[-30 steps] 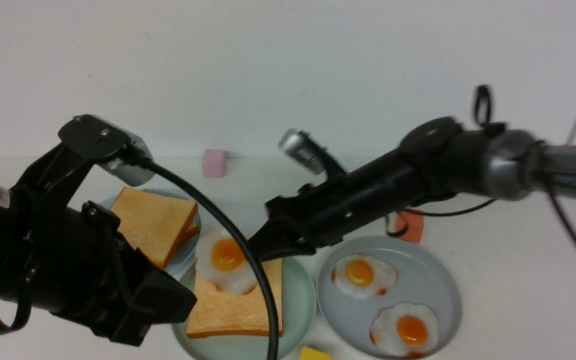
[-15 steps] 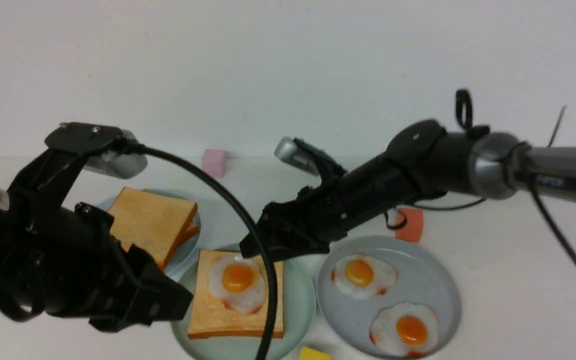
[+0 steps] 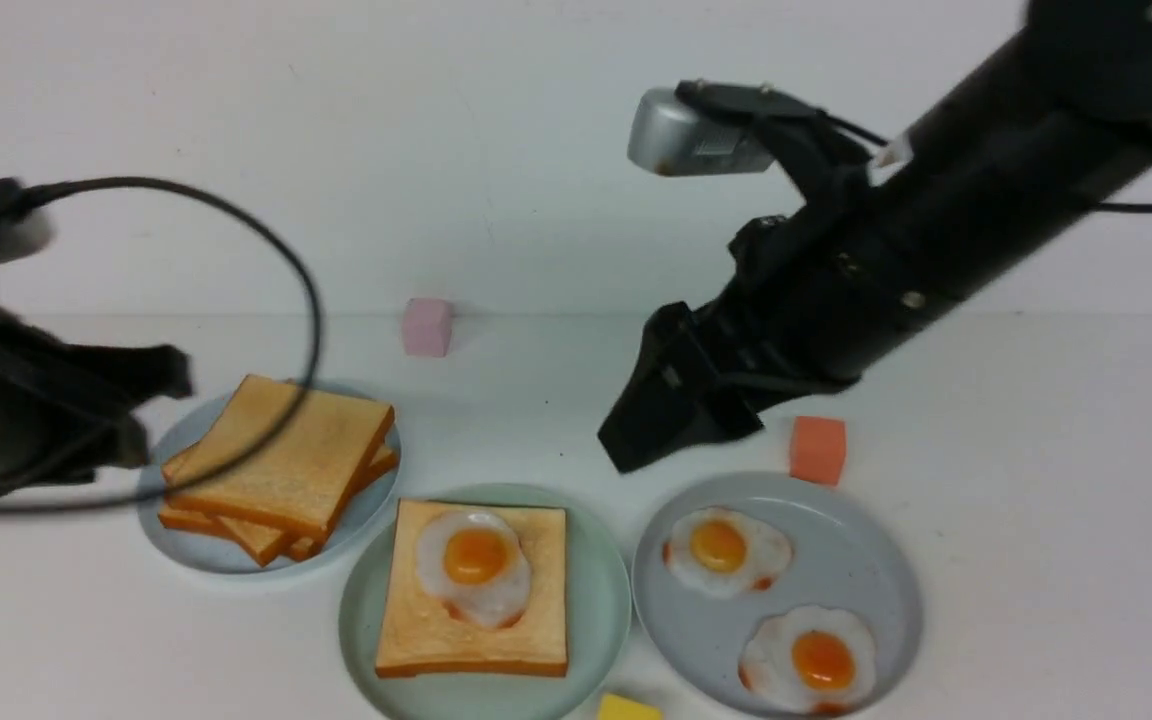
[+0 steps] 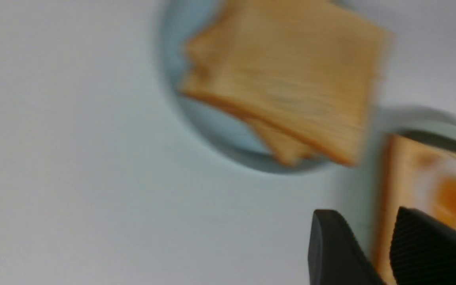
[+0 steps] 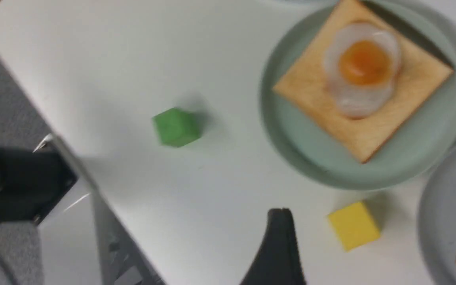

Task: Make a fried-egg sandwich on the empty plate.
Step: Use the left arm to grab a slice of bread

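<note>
The mint-green plate [image 3: 361, 612] sits front centre and holds one toast slice [image 3: 416, 630] with a fried egg [image 3: 474, 566] lying bare on top. No second slice covers the egg. It also shows in the right wrist view, with the plate [image 5: 295, 154], the toast [image 5: 418, 75] and the egg [image 5: 360, 65]. My right gripper [image 3: 636, 445] hangs open and empty above the table, in front of the green plate; its jaws [image 5: 376, 211] stand wide apart. My left gripper [image 3: 151, 410] is at the far left, blurred, open and empty; its jaws [image 4: 364, 213] stand a little apart.
A pale blue-grey plate [image 3: 186, 550] at the left holds a skewed pile of toast slices [image 3: 281, 465]. Another [image 3: 876, 560] at the right holds two fried eggs [image 3: 726, 548]. Small cubes lie around: pink [image 3: 427, 326], orange [image 3: 818, 450], yellow [image 3: 629, 708], green [image 5: 176, 126]. The table edge [image 5: 73, 166] shows in the right wrist view.
My right gripper let the egg down onto the toast, opened, then rose and pulled back to the right. My left arm drew back to the left, uncovering the toast pile.
</note>
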`<state>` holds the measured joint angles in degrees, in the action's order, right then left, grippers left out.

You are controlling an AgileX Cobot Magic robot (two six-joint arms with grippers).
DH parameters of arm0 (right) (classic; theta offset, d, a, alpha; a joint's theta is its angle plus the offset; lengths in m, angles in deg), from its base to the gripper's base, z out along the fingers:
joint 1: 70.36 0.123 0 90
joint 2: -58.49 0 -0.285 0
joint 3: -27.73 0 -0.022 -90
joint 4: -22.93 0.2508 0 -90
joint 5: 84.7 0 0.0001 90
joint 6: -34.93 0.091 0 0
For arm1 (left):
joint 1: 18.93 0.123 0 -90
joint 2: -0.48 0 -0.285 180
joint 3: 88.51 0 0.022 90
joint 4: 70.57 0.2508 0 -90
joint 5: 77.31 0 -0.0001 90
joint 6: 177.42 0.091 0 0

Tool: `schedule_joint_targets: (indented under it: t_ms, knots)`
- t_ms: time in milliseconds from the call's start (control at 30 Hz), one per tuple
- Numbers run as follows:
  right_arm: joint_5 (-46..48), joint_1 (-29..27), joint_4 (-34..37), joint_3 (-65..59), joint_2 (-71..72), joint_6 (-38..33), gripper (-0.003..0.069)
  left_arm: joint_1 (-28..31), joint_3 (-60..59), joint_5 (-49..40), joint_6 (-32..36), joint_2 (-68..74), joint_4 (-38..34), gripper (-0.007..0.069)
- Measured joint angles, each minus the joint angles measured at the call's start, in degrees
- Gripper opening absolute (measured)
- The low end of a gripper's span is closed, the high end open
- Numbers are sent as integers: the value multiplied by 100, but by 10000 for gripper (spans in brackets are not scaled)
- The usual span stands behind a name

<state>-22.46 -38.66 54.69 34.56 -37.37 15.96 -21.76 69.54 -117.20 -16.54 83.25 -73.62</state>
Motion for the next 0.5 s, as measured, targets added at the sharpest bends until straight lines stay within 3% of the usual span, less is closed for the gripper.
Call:
schedule_joint_targets:
  t_ms: [200, 400, 500]
  knots:
    - [-89, 719, 0, -604, 705, -43, 578, 1133, 632, -258, 1415, 1353, -1743, 321]
    - [-63, 1048, -2, -852, 768, -43, 578, 1377, 1232, -348, 2495, 2424, -2461, 456]
    - [-63, 1055, -2, -852, 768, -43, 578, 1377, 1387, -305, 2914, 2747, -2660, 472]
